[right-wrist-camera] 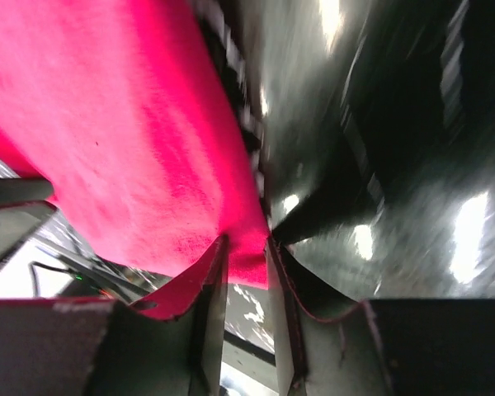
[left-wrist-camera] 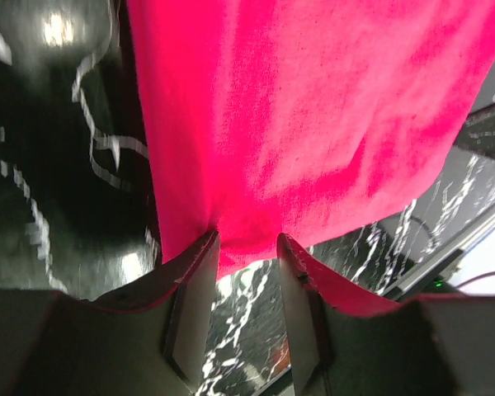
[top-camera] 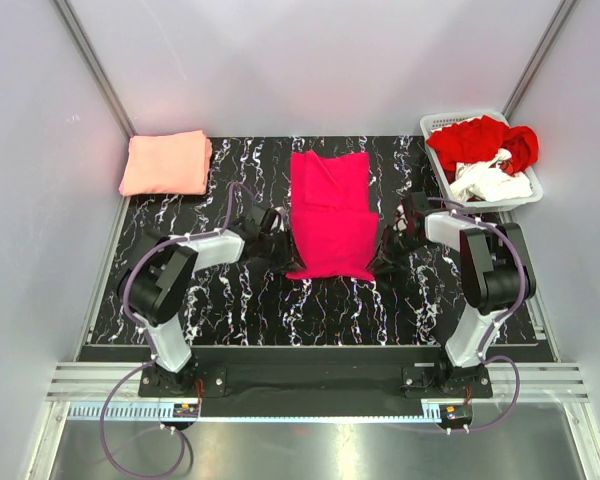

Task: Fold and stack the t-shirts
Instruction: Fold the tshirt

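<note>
The magenta-pink t-shirt lies partly folded in the middle of the black marbled mat, its near half doubled over. My left gripper is at its left near edge and my right gripper at its right near edge. In the left wrist view the cloth puckers where its hem sits between my left gripper's fingertips. In the right wrist view the right gripper is opening around a corner of the cloth. A salmon-pink t-shirt lies folded at the far left.
A white slatted basket at the far right corner holds a red t-shirt and a white one. The mat ends at grey walls on both sides and a metal rail at the near edge.
</note>
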Motion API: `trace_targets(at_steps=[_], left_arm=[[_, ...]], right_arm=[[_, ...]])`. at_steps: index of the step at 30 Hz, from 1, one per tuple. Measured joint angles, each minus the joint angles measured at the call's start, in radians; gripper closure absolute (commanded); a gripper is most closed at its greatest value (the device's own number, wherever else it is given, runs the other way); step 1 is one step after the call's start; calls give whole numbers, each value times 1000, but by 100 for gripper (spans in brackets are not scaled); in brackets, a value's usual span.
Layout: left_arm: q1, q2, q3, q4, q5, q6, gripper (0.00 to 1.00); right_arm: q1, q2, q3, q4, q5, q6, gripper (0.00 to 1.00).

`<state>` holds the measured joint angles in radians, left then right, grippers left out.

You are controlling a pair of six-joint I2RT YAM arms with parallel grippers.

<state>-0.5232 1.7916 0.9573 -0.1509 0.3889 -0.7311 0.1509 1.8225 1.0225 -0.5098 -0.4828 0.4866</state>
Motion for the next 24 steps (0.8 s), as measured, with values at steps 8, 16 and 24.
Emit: trace_targets(at_steps=[8,16,24], left_arm=[[-51,-106,-28,-151,-114,47,43],[-51,-319,-29,-358,-185,77,38],[-37,-414,-97,-341,-186,75,37]], right_arm=[[52,-82,-29,-65,74,-15,30],[51,-254,-53,-120,154,-11,25],[57,-390,-241,-86,84,75,44]])
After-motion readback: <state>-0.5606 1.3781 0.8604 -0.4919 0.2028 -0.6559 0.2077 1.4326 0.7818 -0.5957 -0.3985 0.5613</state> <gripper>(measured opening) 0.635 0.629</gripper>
